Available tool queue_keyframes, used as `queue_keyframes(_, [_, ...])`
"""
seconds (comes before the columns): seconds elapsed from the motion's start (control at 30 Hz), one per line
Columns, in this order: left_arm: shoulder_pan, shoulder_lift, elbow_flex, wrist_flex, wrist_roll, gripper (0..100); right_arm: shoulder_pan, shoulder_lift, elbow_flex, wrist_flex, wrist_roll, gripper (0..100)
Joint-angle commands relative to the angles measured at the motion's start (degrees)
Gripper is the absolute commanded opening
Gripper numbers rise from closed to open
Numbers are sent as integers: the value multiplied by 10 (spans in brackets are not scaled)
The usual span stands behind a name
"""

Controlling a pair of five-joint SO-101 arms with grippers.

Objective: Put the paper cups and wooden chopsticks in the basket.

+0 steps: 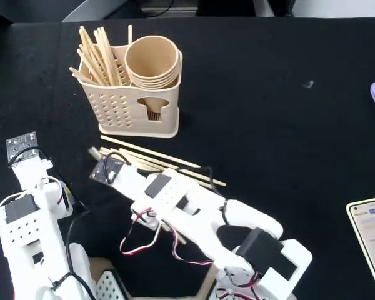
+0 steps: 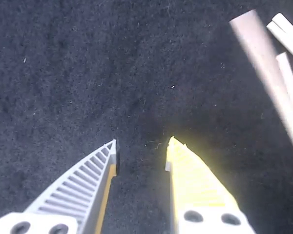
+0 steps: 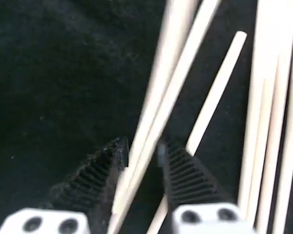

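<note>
Left pincer [image 2: 141,144] is held released over the bare counter [image 1: 269,125], near left. Right pincer [image 3: 140,153] is clenched about two of the loose chopsticks [image 1: 169,164], which lie just near of the basket [image 1: 131,109]. Paper cups [image 1: 151,59] are already stacked inside, beside the standing chopsticks [image 1: 100,53]. Step judged: chopstick pickup. A lift is called for next, then tipping upright over the basket.
</note>
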Motion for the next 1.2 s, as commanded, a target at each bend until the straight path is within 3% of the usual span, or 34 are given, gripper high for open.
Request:
queue_keyframes(0.0, [7,-5,-3,-9,4,173,-9,6,-8,10,-4,12])
queue_keyframes(0.3, [7,-5,-3,-9,4,173,-5,-24,-15,59,-4,11])
queue_keyframes(0.7, [7,-5,-3,-9,4,173,-4,-283,-13,169,-1,11])
queue_keyframes(0.83, [7,-5,-3,-9,4,173,50,-343,-38,196,-1,11])
queue_keyframes(0.97, [7,-5,-3,-9,4,173,127,-418,-91,185,-4,11])
queue_keyframes(1.17, [7,-5,-3,-9,4,173,128,-487,-145,62,-18,11])
